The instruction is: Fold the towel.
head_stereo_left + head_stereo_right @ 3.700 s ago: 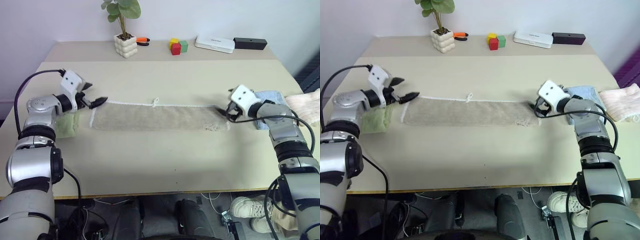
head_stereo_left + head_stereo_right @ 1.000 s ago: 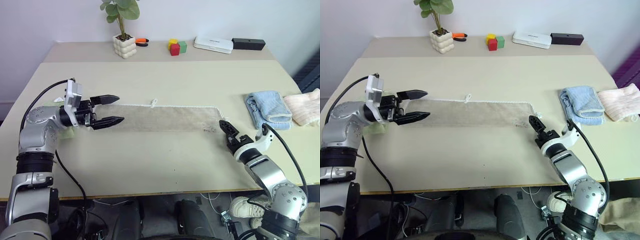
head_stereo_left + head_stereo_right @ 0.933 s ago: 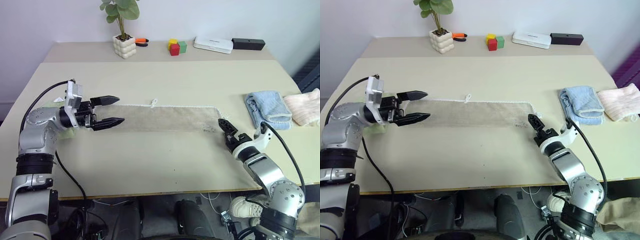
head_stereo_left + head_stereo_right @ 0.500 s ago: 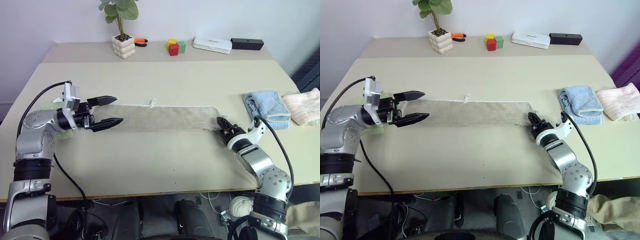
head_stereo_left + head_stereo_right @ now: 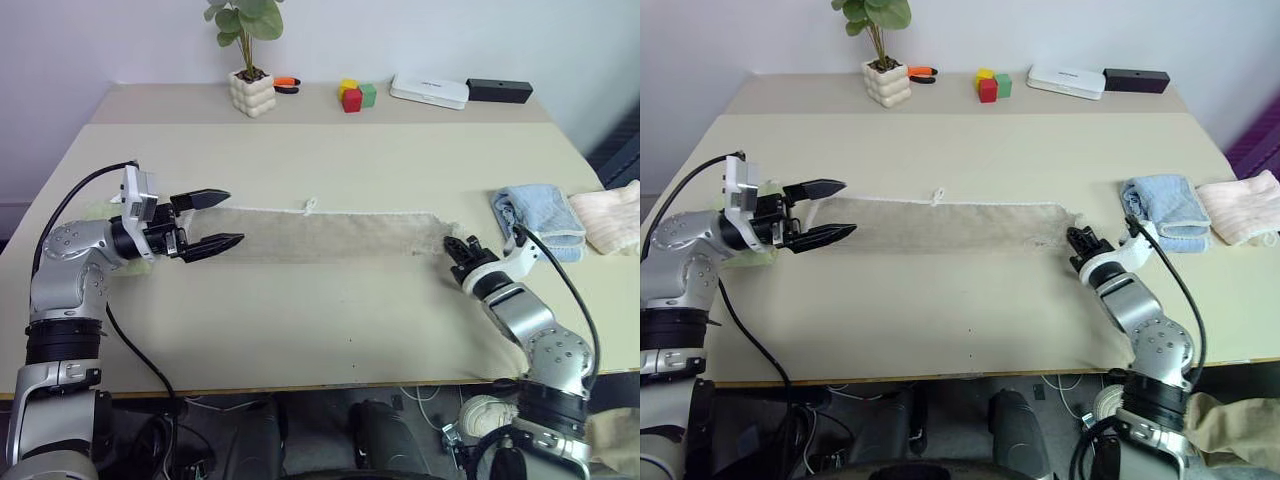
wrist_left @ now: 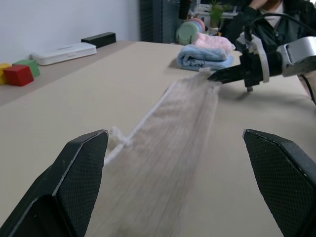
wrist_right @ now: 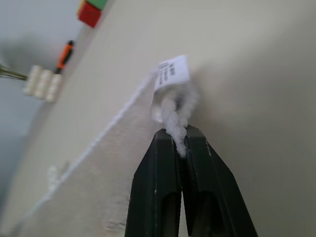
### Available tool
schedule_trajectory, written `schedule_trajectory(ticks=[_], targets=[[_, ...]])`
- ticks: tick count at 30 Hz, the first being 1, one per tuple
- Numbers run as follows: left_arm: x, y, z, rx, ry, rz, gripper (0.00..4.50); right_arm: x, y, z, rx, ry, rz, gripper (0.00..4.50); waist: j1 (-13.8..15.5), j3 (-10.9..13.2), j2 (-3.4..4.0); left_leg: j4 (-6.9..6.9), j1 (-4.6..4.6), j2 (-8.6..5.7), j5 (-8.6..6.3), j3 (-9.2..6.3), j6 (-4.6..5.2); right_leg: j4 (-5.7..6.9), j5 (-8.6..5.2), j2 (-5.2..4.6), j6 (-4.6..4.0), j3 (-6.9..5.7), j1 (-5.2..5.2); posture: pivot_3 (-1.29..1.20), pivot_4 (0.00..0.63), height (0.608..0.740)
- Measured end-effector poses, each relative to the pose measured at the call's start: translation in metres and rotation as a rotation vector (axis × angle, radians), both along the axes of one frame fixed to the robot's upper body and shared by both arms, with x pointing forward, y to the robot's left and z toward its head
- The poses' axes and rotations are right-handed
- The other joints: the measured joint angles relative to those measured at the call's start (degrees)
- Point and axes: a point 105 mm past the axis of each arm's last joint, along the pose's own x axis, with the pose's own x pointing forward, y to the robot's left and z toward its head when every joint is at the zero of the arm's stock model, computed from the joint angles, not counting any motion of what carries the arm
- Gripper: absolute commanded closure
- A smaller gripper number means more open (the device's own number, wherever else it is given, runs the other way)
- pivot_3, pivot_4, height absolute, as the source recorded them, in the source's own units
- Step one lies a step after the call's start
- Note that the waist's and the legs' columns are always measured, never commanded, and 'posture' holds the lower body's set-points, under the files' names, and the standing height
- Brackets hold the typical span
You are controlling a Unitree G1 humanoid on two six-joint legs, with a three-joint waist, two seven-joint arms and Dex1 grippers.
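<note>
Towel (image 5: 330,236) lies as long strip across table (image 5: 320,320), left to right. Right gripper (image 5: 1077,240) pinched on right-end corner cord by label — anchor for fold, likely. Left gripper (image 5: 222,220) spread wide over left end, not touching — looks staged to grab.

Beige-tan towel (image 5: 330,236), white corded edge; light blue towel (image 5: 535,210); orange-and-black tool (image 5: 459,249).

Four towels (image 5: 330,235), one potted plant (image 5: 248,60), three coloured blocks (image 5: 355,94), two boxes (image 5: 430,90) on the table (image 5: 320,330).
</note>
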Motion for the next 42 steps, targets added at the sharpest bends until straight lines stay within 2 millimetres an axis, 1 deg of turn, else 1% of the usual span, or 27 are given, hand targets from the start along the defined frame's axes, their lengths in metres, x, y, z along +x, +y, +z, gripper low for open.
schedule_trajectory(ticks=[2,4,6,8,10,13,16,17,18,20,24,27,30,33,37,42], targets=[[0.001,0.001,0.000,-0.002,0.000,0.003,0.00,-0.002,-0.010,0.005,-0.019,-0.009,-0.021,4.43,-0.09,0.00,0.00,-0.02,0.01,0.02,0.00,-0.02,0.00,0.00,0.00,0.03,0.00,0.00,0.00,0.00,0.150,0.735],[0.001,0.000,0.001,-0.002,-0.008,-0.001,0.00,-0.005,-0.015,0.004,-0.045,-0.001,-0.014,4.43,-0.13,0.00,0.01,-0.02,0.00,0.02,0.00,-0.01,0.01,0.00,0.00,0.04,0.00,0.00,-0.01,0.00,0.150,0.735],[0.001,0.001,0.001,0.000,-0.018,0.001,0.00,-0.010,-0.022,0.004,-0.114,0.019,0.009,4.43,-0.02,0.02,0.04,-0.01,-0.01,0.00,-0.01,0.03,0.02,-0.03,0.00,0.00,0.00,0.02,-0.01,0.00,0.150,0.735],[0.002,0.003,-0.001,-0.003,-0.014,0.007,0.00,-0.011,-0.026,0.011,-0.190,0.012,0.037,4.43,-0.09,0.02,0.04,0.00,0.00,0.00,-0.01,0.01,0.02,-0.02,0.00,0.01,0.00,0.02,-0.01,0.00,0.150,0.735],[0.002,0.003,-0.001,-0.003,-0.017,0.011,0.00,-0.006,-0.019,0.026,-0.277,-0.025,0.092,4.43,-0.13,0.02,0.04,-0.01,0.01,0.01,-0.01,0.00,0.02,-0.02,0.00,0.03,0.00,0.02,-0.02,0.00,0.150,0.735],[0.003,0.003,-0.001,-0.003,-0.019,0.010,0.00,0.003,0.001,0.049,-0.328,-0.112,0.167,4.43,-0.29,0.03,0.04,-0.01,0.00,0.04,-0.02,-0.01,0.03,-0.02,0.00,0.07,0.01,0.02,-0.04,0.00,0.150,0.735],[0.003,0.004,-0.001,-0.004,-0.018,0.013,0.00,0.008,0.025,0.059,-0.460,-0.150,0.278,4.43,-0.20,0.03,0.05,0.00,-0.03,0.04,-0.02,0.00,0.04,-0.04,0.00,0.06,0.01,0.03,-0.07,0.00,0.150,0.735],[0.003,0.004,-0.002,-0.004,-0.018,0.014,0.00,0.010,0.037,0.063,-0.481,-0.171,0.319,4.43,-0.17,0.03,0.05,0.00,-0.03,0.04,-0.02,0.00,0.04,-0.03,0.00,0.06,0.01,0.03,-0.07,0.00,0.150,0.735],[0.003,0.004,-0.001,-0.004,-0.018,0.014,0.00,0.011,0.054,0.067,-0.486,-0.197,0.375,4.43,-0.14,0.03,0.05,0.00,-0.03,0.04,-0.02,0.00,0.04,-0.03,0.00,0.06,0.01,0.03,-0.06,0.00,0.150,0.735],[0.003,0.004,-0.001,-0.004,-0.019,0.015,0.00,0.011,0.077,0.069,-0.498,-0.224,0.459,4.43,0.00,0.03,0.05,0.01,-0.05,0.04,-0.02,0.00,0.04,-0.03,0.00,0.06,0.01,0.02,-0.07,0.00,0.150,0.735],[0.002,0.005,0.000,-0.003,-0.027,0.026,0.00,0.008,0.115,0.067,-0.528,-0.259,0.608,4.43,0.02,0.03,0.04,0.03,-0.08,0.03,-0.03,0.00,0.05,-0.04,0.00,0.04,0.00,0.01,-0.07,0.00,0.150,0.735],[-0.001,0.006,0.000,-0.001,-0.038,0.037,0.00,0.005,0.136,0.059,-0.525,-0.261,0.688,4.43,0.03,0.03,0.04,0.02,-0.08,0.03,-0.03,0.01,0.05,-0.04,0.00,0.04,0.00,0.01,-0.07,0.00,0.150,0.735],[-0.005,0.005,-0.003,0.005,-0.033,0.042,0.00,0.001,0.152,0.051,-0.523,-0.253,0.758,4.43,0.03,0.03,0.04,0.03,-0.08,0.03,-0.03,0.01,0.05,-0.04,0.00,0.04,0.00,0.00,-0.07,0.00,0.150,0.735],[-0.008,0.004,-0.003,0.004,-0.038,0.042,0.00,-0.001,0.167,0.048,-0.510,-0.263,0.814,4.43,-0.04,0.03,0.04,0.03,-0.07,0.04,-0.03,0.01,0.05,-0.04,0.00,0.04,0.00,0.00,-0.07,0.00,0.150,0.735],[-0.010,0.004,-0.002,0.004,-0.034,0.046,0.00,0.003,0.177,0.038,-0.503,-0.238,0.842,4.43,0.01,0.03,0.04,0.03,-0.07,0.03,-0.03,0.02,0.05,-0.03,0.00,0.04,0.00,0.00,-0.07,0.00,0.150,0.735],[-0.013,0.004,-0.002,0.016,-0.039,0.052,0.00,0.002,0.197,0.033,-0.448,-0.249,0.882,4.43,-0.10,0.03,0.04,0.02,-0.07,0.04,-0.03,0.02,0.05,-0.03,0.00,0.05,0.00,0.00,-0.09,0.00,0.150,0.735]])
